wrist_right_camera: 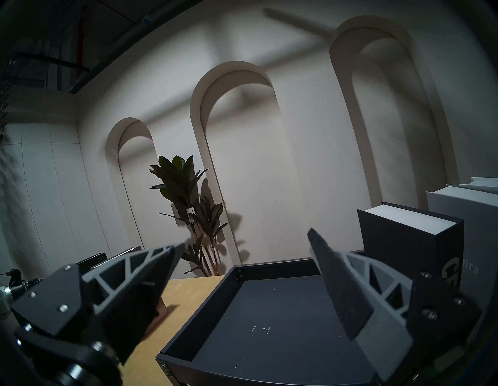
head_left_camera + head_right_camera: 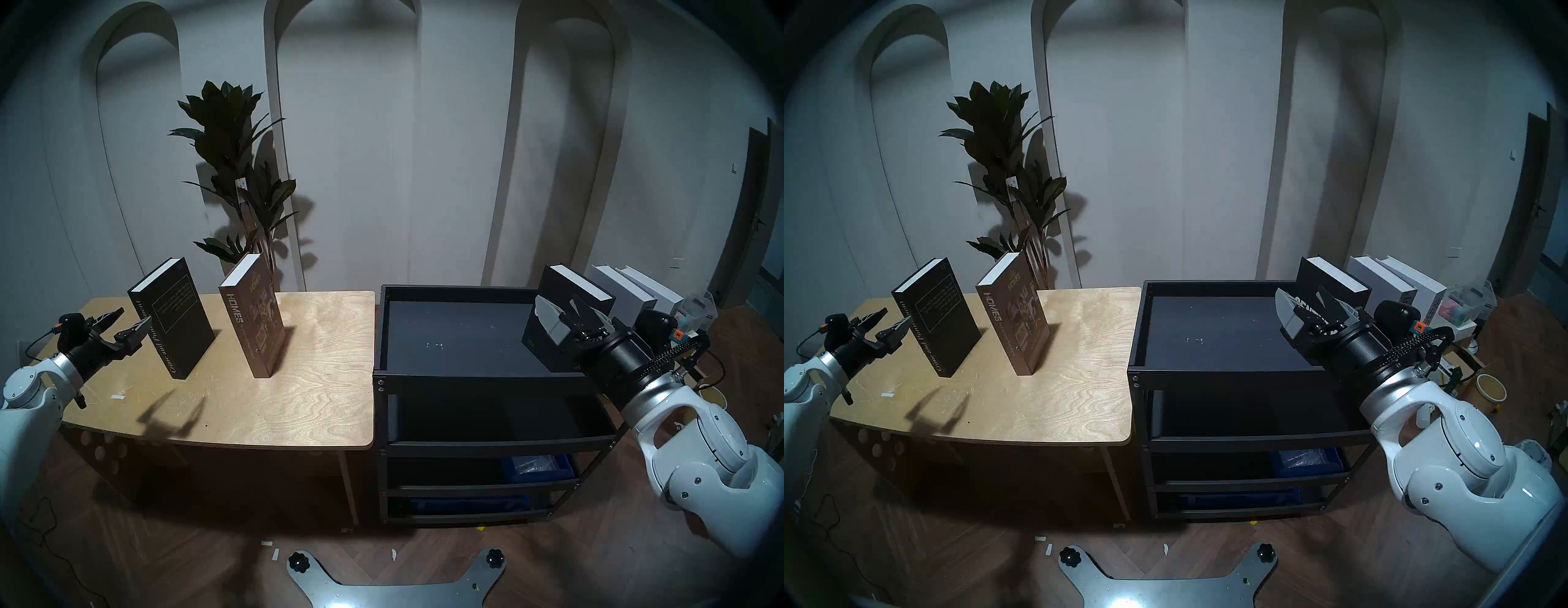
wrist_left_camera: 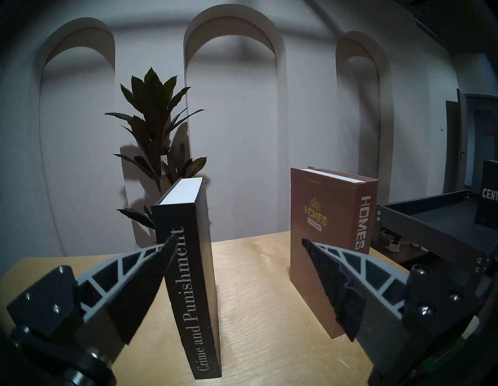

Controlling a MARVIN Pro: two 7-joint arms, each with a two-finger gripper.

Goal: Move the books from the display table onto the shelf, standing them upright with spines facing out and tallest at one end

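Note:
On the plywood display table [image 2: 305, 382] two books stand upright: the black "Crime and Punishment" [image 2: 172, 318] [image 3: 191, 269] and the brown "HOMES" [image 2: 254, 314] [image 3: 323, 215]. My left gripper [image 2: 135, 317] [image 3: 239, 237] hovers open just left of the black book's spine, holding nothing. On the right end of the black shelf [image 2: 449, 335] [image 1: 269, 310] stands the black "CENTURY" book [image 2: 581, 282] [image 1: 404, 237], with a pale grey book [image 2: 623, 293] [image 1: 463, 215] and a white book [image 2: 655, 286] beside it. My right gripper [image 2: 555, 300] [image 1: 245, 237] is open and empty in front of "CENTURY".
A tall potted plant [image 2: 242, 170] stands behind the table against the arched wall. A blue bin [image 2: 539, 467] sits on a lower tier of the shelf. Boxes and clutter [image 2: 695, 310] lie on the floor at far right. My base plate [image 2: 394, 581] is at the bottom.

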